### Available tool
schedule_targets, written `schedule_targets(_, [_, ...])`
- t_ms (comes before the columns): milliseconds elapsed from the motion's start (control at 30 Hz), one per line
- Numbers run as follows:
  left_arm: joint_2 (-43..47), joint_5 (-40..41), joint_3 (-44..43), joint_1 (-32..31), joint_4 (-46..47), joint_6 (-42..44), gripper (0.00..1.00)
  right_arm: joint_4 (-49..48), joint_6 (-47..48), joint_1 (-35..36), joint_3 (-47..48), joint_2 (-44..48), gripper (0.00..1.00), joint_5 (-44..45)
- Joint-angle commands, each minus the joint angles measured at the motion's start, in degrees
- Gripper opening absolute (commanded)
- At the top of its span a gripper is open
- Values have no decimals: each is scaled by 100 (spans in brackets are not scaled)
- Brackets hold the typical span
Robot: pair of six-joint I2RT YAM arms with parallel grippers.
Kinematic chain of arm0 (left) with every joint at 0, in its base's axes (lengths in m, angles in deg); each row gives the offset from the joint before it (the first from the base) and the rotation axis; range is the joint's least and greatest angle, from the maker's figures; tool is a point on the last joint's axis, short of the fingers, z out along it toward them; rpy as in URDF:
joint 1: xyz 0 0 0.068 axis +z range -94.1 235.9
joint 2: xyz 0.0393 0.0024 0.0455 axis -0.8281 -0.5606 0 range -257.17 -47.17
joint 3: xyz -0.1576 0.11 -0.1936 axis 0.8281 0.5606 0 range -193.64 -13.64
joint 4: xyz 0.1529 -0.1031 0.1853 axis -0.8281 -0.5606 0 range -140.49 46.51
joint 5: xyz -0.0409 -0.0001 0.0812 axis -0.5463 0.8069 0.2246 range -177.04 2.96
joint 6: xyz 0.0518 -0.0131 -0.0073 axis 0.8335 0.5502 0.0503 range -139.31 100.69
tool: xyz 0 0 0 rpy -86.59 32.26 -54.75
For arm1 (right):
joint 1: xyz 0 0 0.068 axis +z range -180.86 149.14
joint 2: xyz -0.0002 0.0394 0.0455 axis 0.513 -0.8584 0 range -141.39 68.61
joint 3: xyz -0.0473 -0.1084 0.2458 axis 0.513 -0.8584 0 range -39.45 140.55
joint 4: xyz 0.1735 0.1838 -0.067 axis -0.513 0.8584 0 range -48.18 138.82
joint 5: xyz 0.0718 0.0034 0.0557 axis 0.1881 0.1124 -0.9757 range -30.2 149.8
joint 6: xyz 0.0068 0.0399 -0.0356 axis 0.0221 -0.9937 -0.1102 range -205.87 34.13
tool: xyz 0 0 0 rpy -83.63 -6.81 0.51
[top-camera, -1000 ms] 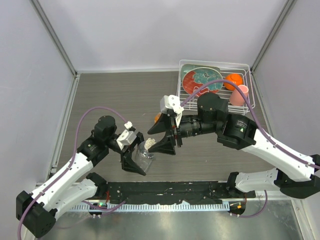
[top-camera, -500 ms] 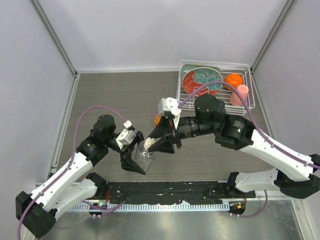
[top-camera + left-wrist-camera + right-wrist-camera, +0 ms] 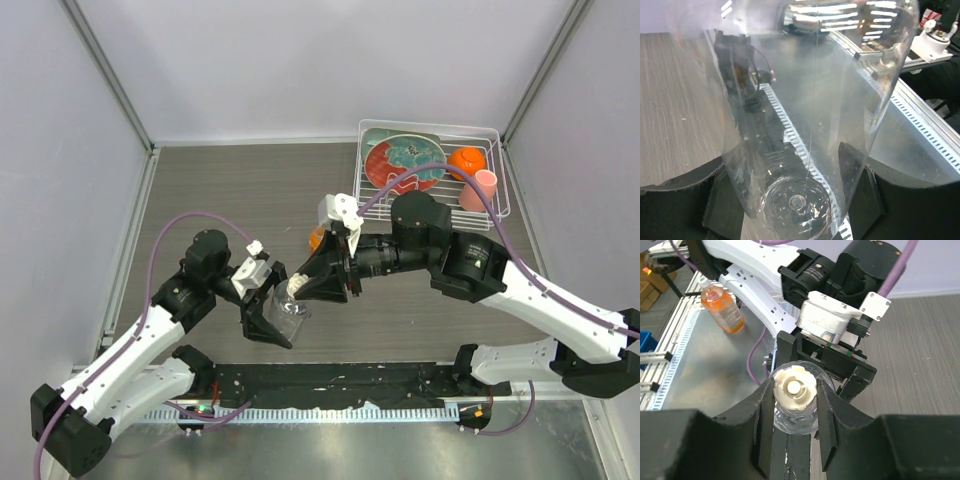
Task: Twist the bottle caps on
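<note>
My left gripper [image 3: 274, 318] is shut on the clear bottle [image 3: 287, 312] and holds it high over the table near the front edge. In the left wrist view the bottle [image 3: 810, 100] fills the gap between my black fingers [image 3: 860, 185]. The cream-white cap [image 3: 296, 286] sits on the bottle's neck. My right gripper [image 3: 306, 287] is shut on that cap; in the right wrist view both pads touch the sides of the cap [image 3: 795, 388], above the bottle's shoulder [image 3: 795, 421]. A small orange thing [image 3: 315, 238] lies behind my right wrist, mostly hidden.
A white wire rack [image 3: 502, 170] at the back right holds a patterned plate [image 3: 400, 160], an orange ball-like thing [image 3: 465, 160] and a pink cup [image 3: 480, 190]. An orange bottle [image 3: 722, 302] stands on the metal bench beyond the table's near edge.
My right gripper has closed at the bottle's top and now grips the cream-white cap. My left gripper has stayed put with the clear bottle.
</note>
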Motion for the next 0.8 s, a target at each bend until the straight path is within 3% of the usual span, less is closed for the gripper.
schedule_targets(0, [126,983,-173,-6,343,243,4,73,-449,10,-131,-25,1,1203])
schedule_targets(233, [231,3006,-216,3,432,533,6,829,-1099,2,185,-456,1,2873])
schedule_targets(567, [398,4045,-357,-6,361,639,6,1392,-2136,10,107,-702,1,5642])
schedule_targets(767, [468,4107,-401,-6,282,621,6,1331,-2778,11,-411,-553,1,6217])
